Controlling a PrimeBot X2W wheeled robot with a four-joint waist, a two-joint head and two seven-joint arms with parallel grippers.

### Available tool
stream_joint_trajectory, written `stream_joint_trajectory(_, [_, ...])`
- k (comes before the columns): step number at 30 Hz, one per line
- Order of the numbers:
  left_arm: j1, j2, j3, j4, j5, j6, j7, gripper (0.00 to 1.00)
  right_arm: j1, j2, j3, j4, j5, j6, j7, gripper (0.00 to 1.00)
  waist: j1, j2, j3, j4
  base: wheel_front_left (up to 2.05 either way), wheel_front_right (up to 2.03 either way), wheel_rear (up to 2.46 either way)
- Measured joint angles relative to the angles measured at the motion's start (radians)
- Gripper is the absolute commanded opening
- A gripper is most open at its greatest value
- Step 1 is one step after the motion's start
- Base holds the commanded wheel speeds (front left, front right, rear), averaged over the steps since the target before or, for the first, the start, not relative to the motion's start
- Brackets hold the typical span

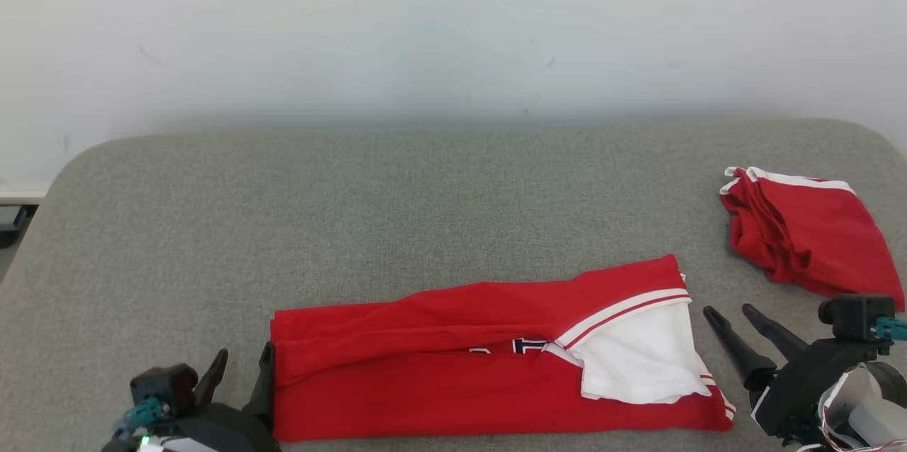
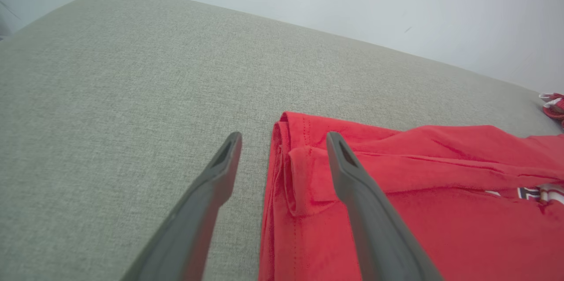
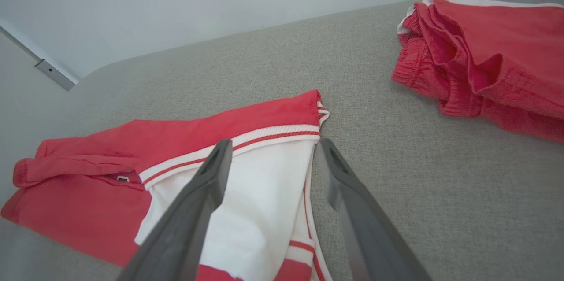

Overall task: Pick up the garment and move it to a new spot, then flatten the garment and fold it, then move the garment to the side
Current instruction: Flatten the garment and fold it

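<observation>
The red garment [image 1: 460, 381] is found folded into a long flat band near the front edge of the grey padded surface [image 1: 425, 190], a white panel with red stripes being turned up at its right end. The left gripper [image 1: 245, 351] is held wide open at the garment's left edge and the right gripper [image 1: 728, 309] wide open just beside its right end; nothing is gripped by either. A bundle of red cloth [image 1: 808, 232] is noted well apart, far right.

Bright, even, diffuse light; shadows faint; wall [image 1: 453, 27] hazy; wrist views edge-stretched, near fingers [image 2: 189, 228] soft.
</observation>
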Motion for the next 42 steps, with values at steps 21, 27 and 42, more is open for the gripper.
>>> stream_joint_trajectory(21, [0.253,-0.002,0.143,-0.285,0.079,0.092,-0.005,1.00,0.167,0.052,-0.147,-0.106,-0.087,-0.193,-0.086,1.00,0.0001,0.0000,-0.043,-0.010,0.00,0.00,0.00])
stream_joint_trajectory(27, [0.307,-0.016,0.194,-0.350,0.120,0.093,-0.005,1.00,0.220,0.073,-0.224,-0.177,-0.175,-0.226,-0.086,1.00,0.0001,0.0000,-0.044,-0.015,0.00,0.00,0.00])
stream_joint_trajectory(42, [0.335,-0.057,0.279,-0.436,0.327,0.093,-0.006,1.00,0.248,0.087,-0.305,-0.283,-0.356,-0.244,-0.087,1.00,0.0001,0.0000,-0.033,-0.010,0.00,0.00,0.00])
